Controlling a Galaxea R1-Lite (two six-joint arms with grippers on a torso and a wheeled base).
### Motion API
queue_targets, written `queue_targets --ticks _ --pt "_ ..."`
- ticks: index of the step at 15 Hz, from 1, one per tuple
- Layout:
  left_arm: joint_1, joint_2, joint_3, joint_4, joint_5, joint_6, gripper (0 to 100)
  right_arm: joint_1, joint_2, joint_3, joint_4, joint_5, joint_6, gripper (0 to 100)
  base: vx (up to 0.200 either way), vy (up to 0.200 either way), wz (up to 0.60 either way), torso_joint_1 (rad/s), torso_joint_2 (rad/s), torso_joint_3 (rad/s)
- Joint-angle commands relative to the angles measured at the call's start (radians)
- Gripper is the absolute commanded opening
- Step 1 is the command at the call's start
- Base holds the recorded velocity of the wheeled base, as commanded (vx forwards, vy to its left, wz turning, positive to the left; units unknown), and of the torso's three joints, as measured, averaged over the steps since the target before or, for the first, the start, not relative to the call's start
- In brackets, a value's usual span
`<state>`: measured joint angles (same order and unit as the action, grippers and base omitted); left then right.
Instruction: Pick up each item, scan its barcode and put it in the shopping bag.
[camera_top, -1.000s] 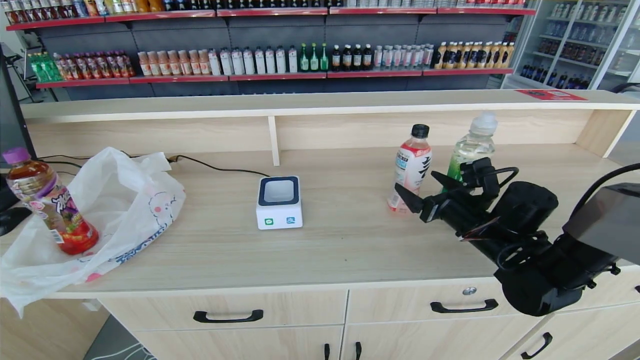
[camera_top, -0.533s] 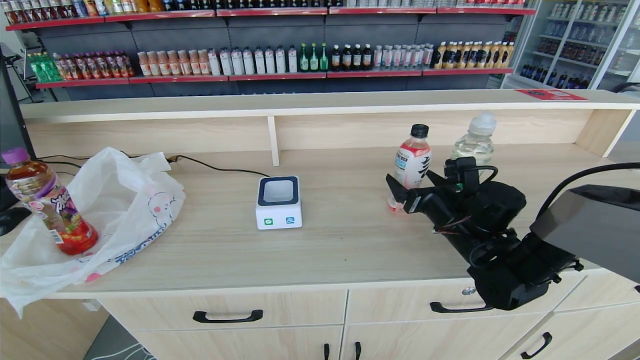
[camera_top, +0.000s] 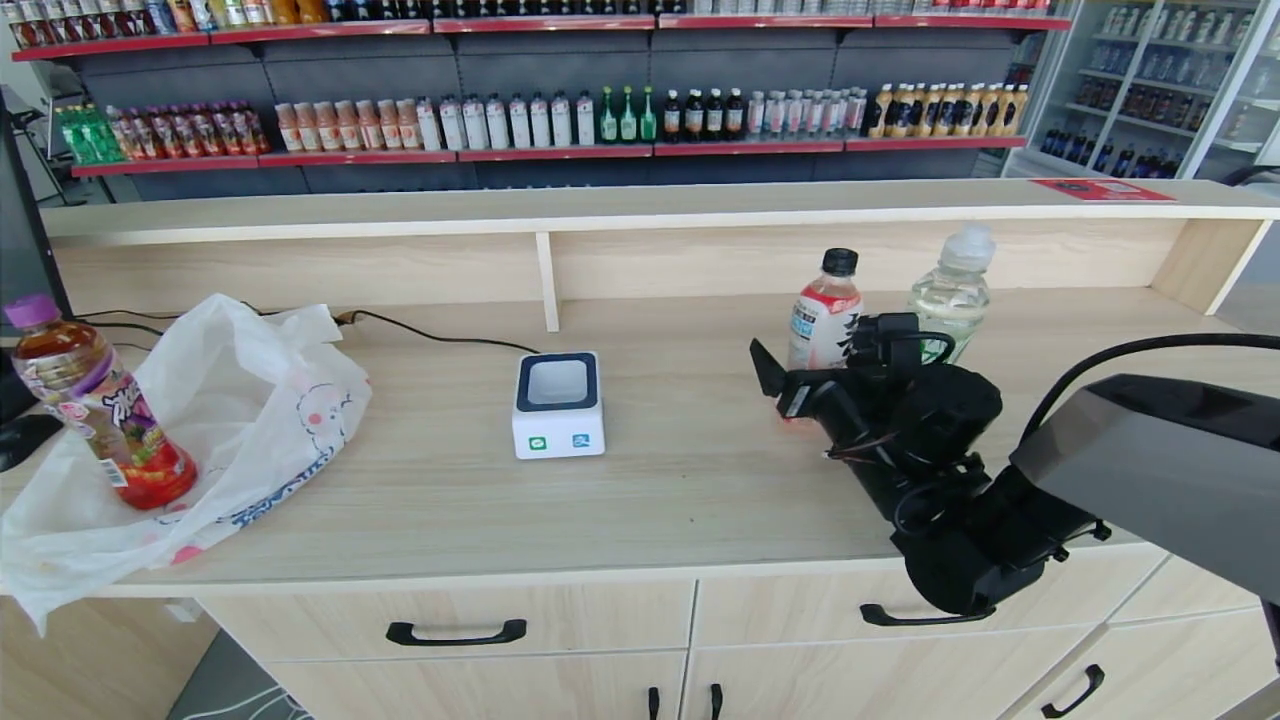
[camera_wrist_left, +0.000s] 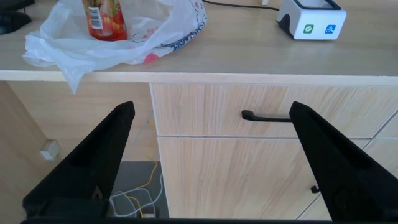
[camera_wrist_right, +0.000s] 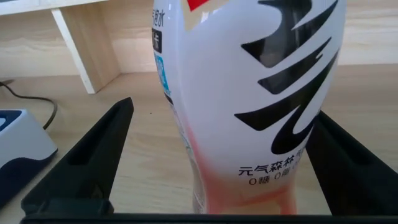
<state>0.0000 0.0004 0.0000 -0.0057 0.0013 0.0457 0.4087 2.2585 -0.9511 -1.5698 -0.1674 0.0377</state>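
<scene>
The right gripper (camera_wrist_right: 211, 165) is straddling the pink bottle (camera_top: 826, 300) standing right of the scanner (camera_top: 558, 404), jaws spread either side. Pick-up looks underway; it's needing a firm squeeze before lifting toward the scanner.

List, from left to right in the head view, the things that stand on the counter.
Shopping bag, with a purple-capped bottle at its left side → scanner → pink bottle → clear bottle.

Matt wood-grain counter (camera_top: 690, 480), crinkled thin plastic bag (camera_top: 250, 410), glossy plastic bottle (camera_wrist_right: 249, 106)
</scene>
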Motion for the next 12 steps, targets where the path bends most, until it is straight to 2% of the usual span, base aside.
queue_targets --ticks 1,8,9,12 --pt "0.000 0.001 0.000 0.000 -0.001 0.003 100 0.007 0.019 -0.037 -0.001 -0.012 -0.002 100 0.000 0.000 0.00 0.000 0.00 0.000" --pt "0.000 0.001 0.000 0.000 -0.001 0.003 100 0.010 0.019 -0.025 -0.001 -0.020 0.001 100 0.000 0.000 0.00 0.000 0.00 0.000" --pt "0.000 0.001 0.000 0.000 -0.001 0.003 100 0.010 0.018 -0.026 -0.001 -0.020 0.002 0 0.000 0.000 0.00 0.000 0.00 0.000" --pt "0.000 0.001 0.000 0.000 -0.001 0.003 100 0.010 0.012 -0.025 -0.001 -0.020 0.002 0 0.000 0.000 0.00 0.000 0.00 0.000"
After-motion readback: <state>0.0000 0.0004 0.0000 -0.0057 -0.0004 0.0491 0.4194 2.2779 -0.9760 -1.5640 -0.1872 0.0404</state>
